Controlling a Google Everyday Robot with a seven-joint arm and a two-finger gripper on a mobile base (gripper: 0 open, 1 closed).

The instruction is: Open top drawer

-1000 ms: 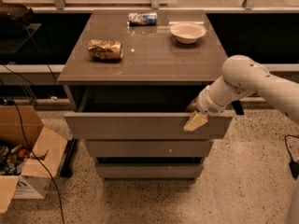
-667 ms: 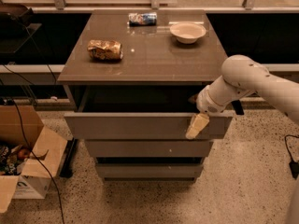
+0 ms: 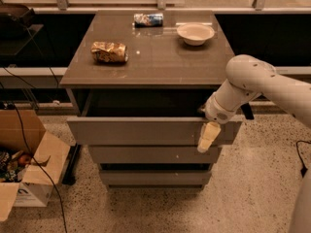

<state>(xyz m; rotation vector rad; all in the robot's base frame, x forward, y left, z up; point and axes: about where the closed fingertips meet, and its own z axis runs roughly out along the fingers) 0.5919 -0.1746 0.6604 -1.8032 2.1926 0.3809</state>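
The top drawer [image 3: 146, 131] is the widest of three grey-brown fronts under the tabletop. It stands pulled out toward me, with a dark gap behind its front panel. My gripper [image 3: 208, 136] is at the right end of that panel, hanging over its top edge, with one cream finger lying down the front face. The white arm reaches in from the right. Two narrower drawer fronts [image 3: 154, 155] sit below, less far out.
On the tabletop [image 3: 150, 62] lie a crumpled chip bag [image 3: 109, 52], a can on its side [image 3: 148, 19] and a white bowl [image 3: 195, 33]. An open cardboard box [image 3: 22, 159] stands on the floor at the left, with cables nearby.
The gripper has shifted slightly at the drawer's front edge. The drawer looks about as far out as before.
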